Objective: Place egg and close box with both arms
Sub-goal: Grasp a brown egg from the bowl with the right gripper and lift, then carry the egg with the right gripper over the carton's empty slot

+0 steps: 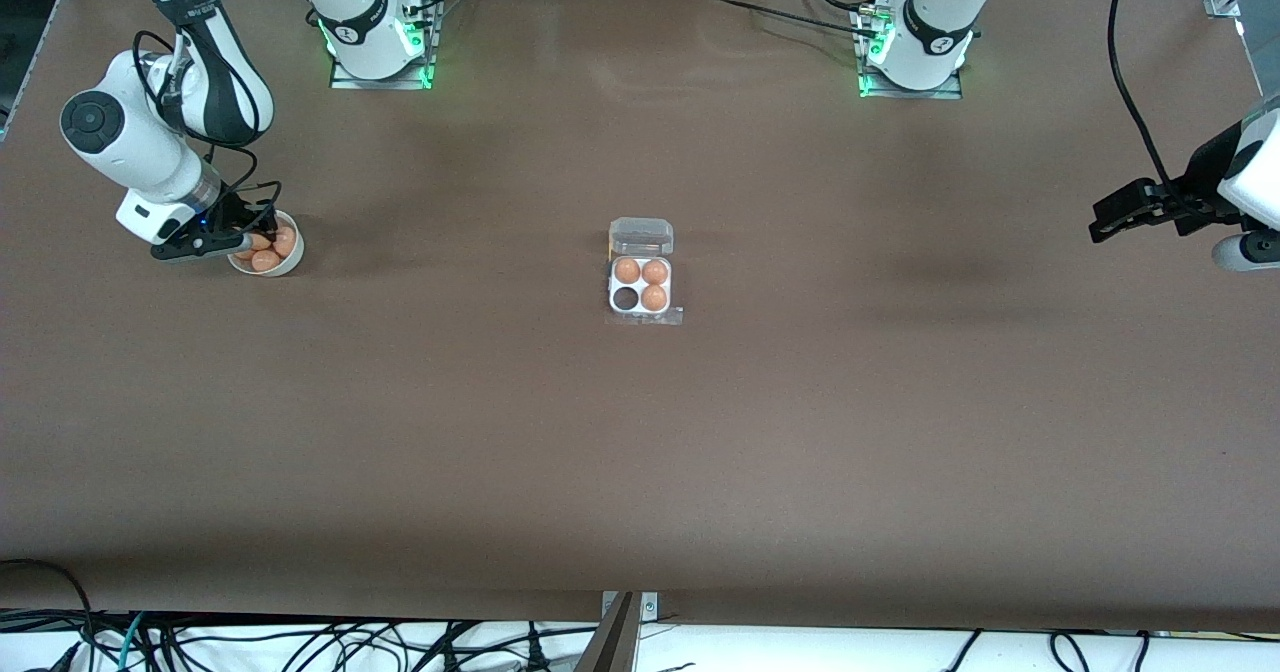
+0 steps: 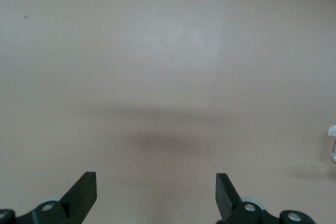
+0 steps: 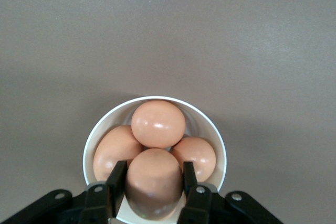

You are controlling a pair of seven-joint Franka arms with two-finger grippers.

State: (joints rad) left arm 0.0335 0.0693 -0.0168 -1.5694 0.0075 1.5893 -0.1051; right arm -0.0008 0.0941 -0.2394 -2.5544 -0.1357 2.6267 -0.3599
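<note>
The box [image 1: 641, 299] sits mid-table, its clear lid [image 1: 641, 237] hinged open away from the front camera. Three brown eggs fill its cells and one cell [image 1: 626, 298] is empty. Toward the right arm's end of the table, a round white bowl [image 1: 290, 262] [image 3: 211, 125] holds several eggs. My right gripper [image 1: 256, 239] [image 3: 153, 171] reaches down into that bowl, shut on one egg [image 3: 154, 184], a finger on each side of it. My left gripper [image 1: 1105, 224] [image 2: 156, 182] waits open over bare table at the left arm's end, holding nothing.
Three other eggs [image 3: 158, 123] crowd round the gripped one in the bowl. The brown table [image 1: 640, 452] stretches wide around the box. The arm bases [image 1: 380, 32] stand along the edge farthest from the front camera, and cables hang at the nearest edge.
</note>
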